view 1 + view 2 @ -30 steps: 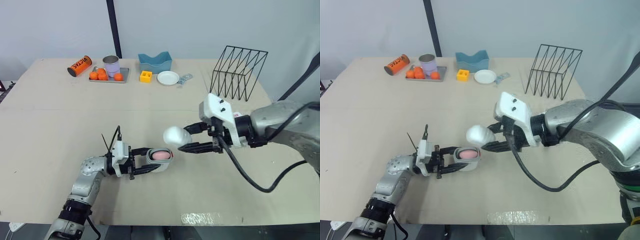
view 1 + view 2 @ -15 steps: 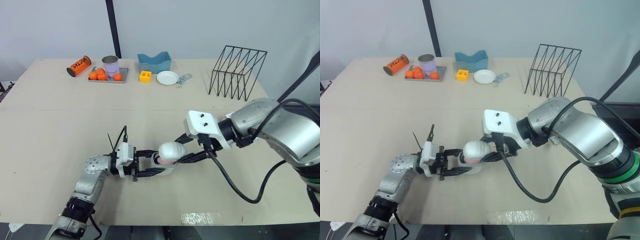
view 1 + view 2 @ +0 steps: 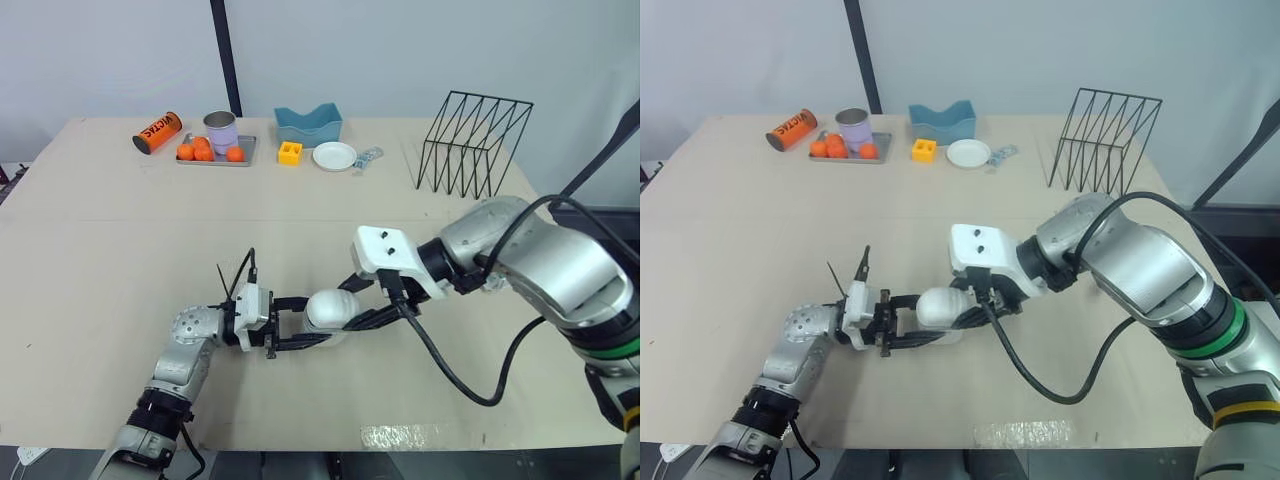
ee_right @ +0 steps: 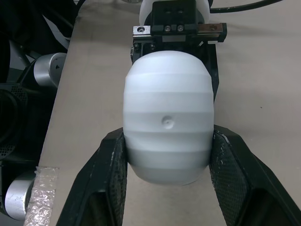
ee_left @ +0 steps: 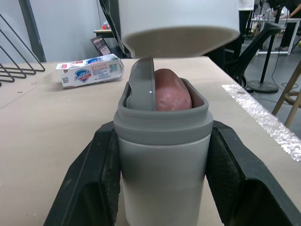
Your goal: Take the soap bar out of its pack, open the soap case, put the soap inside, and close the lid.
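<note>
My left gripper (image 3: pixel 303 327) lies low on the table, shut on the grey soap case base (image 5: pixel 162 141). The pink soap bar (image 5: pixel 172 89) stands inside the base, beside a grey inner insert. My right gripper (image 4: pixel 167 141) is shut on the white ribbed lid (image 4: pixel 167 122). The lid (image 3: pixel 330 308) hangs directly over the case mouth, a small gap above its rim in the left wrist view. The empty soap pack (image 5: pixel 91 69) lies on the table beyond the case.
Along the far edge stand a black wire rack (image 3: pixel 475 140), a blue holder (image 3: pixel 309 125), a white dish (image 3: pixel 335 155), a yellow block (image 3: pixel 291 152), a tray with oranges and a can (image 3: pixel 215 150) and an orange tin (image 3: pixel 160 132). Shiny tape (image 3: pixel 405 437) marks the near edge.
My right gripper has carried the lid left and down, from beside the case to directly over its mouth. The left gripper has kept hold of the base.
</note>
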Available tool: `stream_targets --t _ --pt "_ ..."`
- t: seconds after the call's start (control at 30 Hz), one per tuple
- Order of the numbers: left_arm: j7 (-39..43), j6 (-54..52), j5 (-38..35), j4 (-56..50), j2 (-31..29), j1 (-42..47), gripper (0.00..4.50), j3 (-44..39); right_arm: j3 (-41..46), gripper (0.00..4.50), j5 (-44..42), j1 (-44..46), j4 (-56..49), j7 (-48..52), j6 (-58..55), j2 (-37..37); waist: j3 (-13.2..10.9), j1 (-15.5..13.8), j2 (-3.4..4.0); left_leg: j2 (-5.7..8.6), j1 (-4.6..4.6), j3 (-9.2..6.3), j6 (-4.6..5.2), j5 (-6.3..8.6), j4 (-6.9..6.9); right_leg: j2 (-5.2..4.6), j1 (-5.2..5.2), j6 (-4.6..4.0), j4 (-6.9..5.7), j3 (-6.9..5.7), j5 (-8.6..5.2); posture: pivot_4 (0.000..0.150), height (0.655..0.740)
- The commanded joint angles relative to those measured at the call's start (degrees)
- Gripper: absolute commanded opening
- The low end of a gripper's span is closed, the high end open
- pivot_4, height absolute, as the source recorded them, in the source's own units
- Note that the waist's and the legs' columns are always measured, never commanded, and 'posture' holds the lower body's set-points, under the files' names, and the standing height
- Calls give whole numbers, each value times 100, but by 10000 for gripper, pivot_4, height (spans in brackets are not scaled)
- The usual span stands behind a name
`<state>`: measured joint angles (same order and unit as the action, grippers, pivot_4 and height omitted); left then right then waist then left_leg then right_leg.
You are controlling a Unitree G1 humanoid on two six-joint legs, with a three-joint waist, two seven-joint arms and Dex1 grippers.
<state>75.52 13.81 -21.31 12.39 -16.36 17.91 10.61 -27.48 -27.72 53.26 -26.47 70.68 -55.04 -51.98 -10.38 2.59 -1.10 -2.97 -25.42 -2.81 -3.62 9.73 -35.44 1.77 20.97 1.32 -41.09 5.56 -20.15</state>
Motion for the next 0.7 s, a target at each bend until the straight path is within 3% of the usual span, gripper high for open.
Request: stream_targets --t 0.03,0.7 --pt "12 179 -16 -50 55 90 19381 7 -78 19325 95 208 10 85 -148 46 0 1 0 0 0 0 0 0 0 0 0 0 0 0 0 1500 7400" --pt "-50 267 57 41 140 107 19381 20 -509 19325 306 614 -109 -45 -1117 304 0 0 0 8 0 -26 -1 -1 -5 -6 -10 0 -1 -22 0 1500 7400"
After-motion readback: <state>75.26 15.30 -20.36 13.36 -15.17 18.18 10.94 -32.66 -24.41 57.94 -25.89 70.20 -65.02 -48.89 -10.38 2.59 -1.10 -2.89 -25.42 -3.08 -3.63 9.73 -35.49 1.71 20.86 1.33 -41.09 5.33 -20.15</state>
